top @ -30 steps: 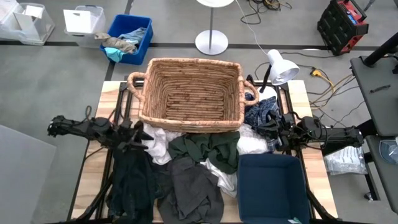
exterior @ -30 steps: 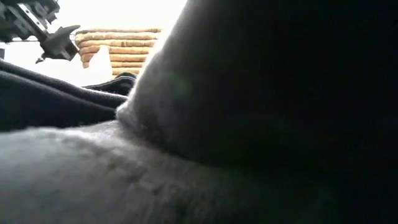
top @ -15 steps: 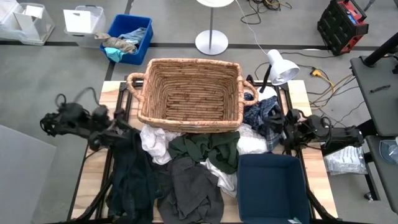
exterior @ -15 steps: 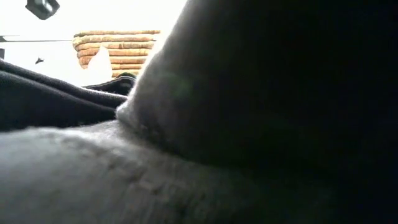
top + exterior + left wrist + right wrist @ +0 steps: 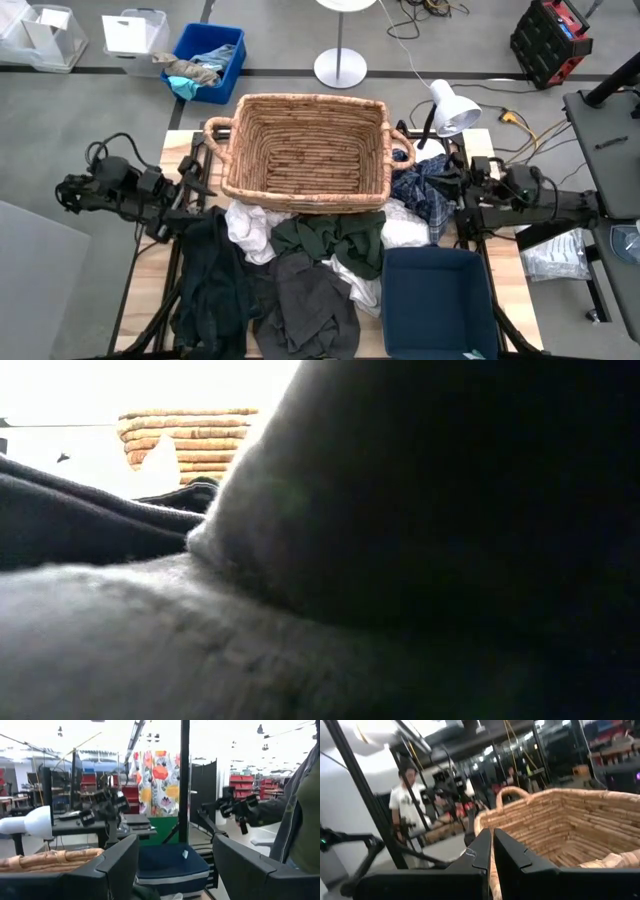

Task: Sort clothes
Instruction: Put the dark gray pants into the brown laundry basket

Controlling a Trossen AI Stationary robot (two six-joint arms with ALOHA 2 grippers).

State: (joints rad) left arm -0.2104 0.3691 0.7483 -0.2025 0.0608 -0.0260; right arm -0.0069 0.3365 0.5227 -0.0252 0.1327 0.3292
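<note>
Clothes (image 5: 300, 265) lie heaped, dark and white; left hand (image 5: 196, 187) gapes empty, right hand (image 5: 448, 186) pinched closed.

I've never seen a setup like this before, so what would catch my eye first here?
Probably the big woven basket, empty, at the table's far middle. Just in front of it lies a heap of clothes, black, grey, dark green and white, with a navy bin at the near right. The left end effector, open, and the right end effector, shut, sit pulled back at either side of the table.
</note>
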